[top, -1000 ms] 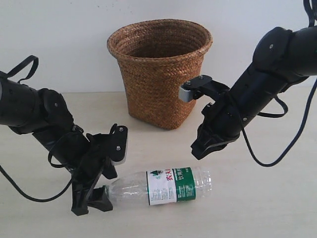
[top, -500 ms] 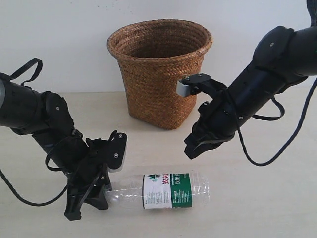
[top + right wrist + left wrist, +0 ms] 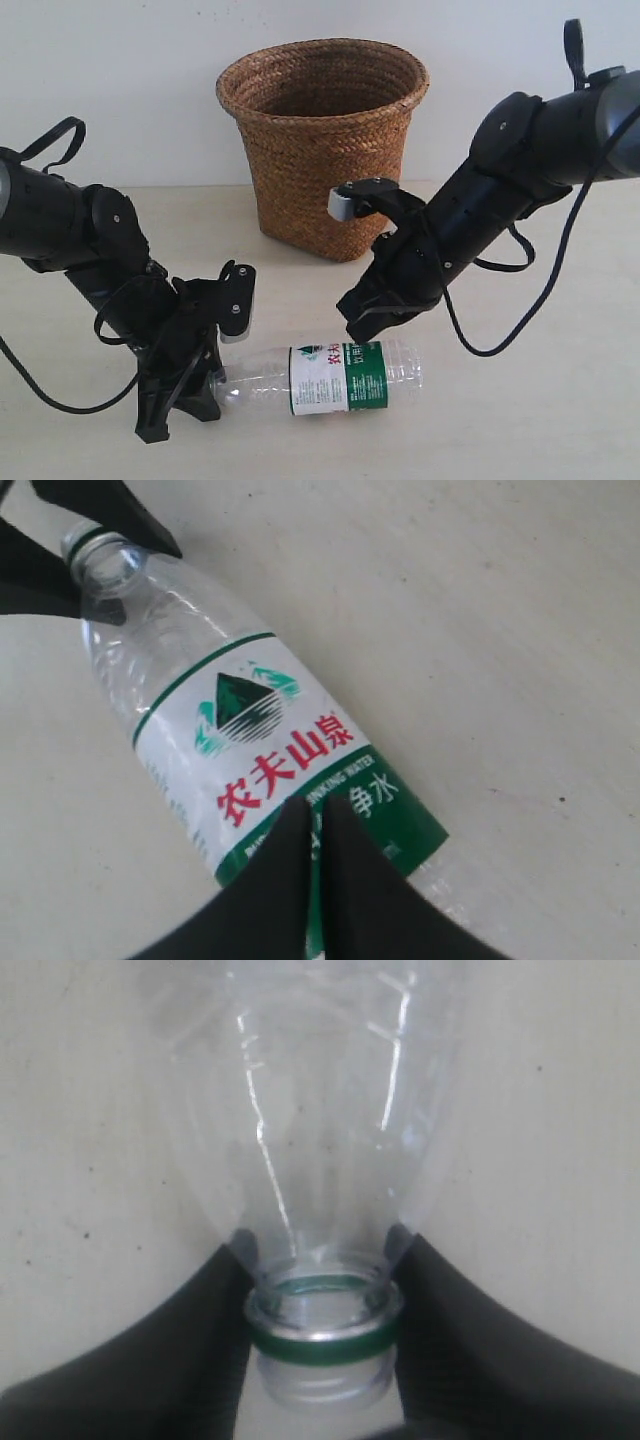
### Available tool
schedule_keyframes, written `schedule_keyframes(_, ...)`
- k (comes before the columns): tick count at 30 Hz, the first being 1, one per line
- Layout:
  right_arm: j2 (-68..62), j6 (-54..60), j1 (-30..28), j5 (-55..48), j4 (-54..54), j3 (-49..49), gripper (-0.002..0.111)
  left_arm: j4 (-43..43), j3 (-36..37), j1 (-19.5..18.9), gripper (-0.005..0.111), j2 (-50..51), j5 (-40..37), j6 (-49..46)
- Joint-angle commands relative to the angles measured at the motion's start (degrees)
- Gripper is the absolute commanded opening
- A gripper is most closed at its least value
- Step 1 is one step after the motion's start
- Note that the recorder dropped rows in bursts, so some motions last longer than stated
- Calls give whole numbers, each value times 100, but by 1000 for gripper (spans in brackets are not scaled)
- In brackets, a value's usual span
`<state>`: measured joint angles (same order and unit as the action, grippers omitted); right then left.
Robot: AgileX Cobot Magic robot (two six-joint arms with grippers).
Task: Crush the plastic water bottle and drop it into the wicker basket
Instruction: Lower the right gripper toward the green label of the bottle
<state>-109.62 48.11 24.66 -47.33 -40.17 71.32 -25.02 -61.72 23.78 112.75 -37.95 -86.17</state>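
The plastic water bottle lies on its side on the table in front of the wicker basket, its green-and-white label facing up. My left gripper is shut on the bottle's neck just by the green ring; no cap shows there. In the left wrist view its dark fingers press both sides of the neck below the clear shoulder. My right gripper is shut and empty, its tips together right over the label. Whether they touch it I cannot tell.
The tan tabletop stretches around the bottle on all sides. A white wall rises behind the basket. The right arm's black cable hangs low over the table to the right of the bottle.
My right gripper has come down and leftward from beside the basket to just over the bottle's label. The bottle and left gripper have shifted slightly left.
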Motion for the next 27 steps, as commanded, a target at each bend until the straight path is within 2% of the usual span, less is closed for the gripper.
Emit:
schedule_keyframes(1,-78,-99,56,141,110,24,0,0,-28,29,4,-13,118,58)
schedule_keyframes(12,-343,-114,126,272,227,36,0,0,-28,29,4,-13,113,122)
schedule_keyframes(27,259,-307,115,-503,233,229,0,0,-28,29,4,-13,83,406)
